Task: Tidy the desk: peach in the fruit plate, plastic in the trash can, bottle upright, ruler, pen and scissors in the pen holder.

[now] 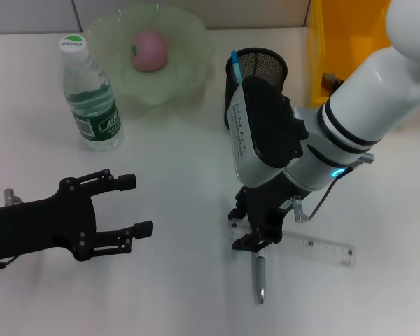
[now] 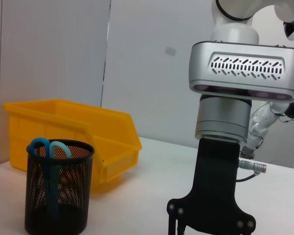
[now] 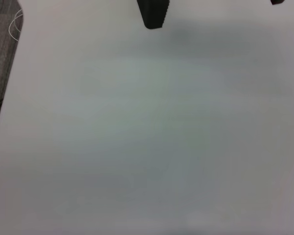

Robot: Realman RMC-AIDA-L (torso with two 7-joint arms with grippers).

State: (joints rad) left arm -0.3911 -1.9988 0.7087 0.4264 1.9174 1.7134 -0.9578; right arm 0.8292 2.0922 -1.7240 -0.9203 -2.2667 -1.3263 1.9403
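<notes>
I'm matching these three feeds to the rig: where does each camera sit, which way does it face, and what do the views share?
Head view: on the robot's head, looking forward and down at the desk; shows the left hand open at the left and the right hand over the ruler, beside the pen.
Left wrist view: on the left arm, looking level across the desk at the right arm, pen holder and yellow bin.
Right wrist view: on the right arm, facing bare desk; a dark fingertip shows.
Shared: head and left wrist views both show the pen holder with blue scissors.
</notes>
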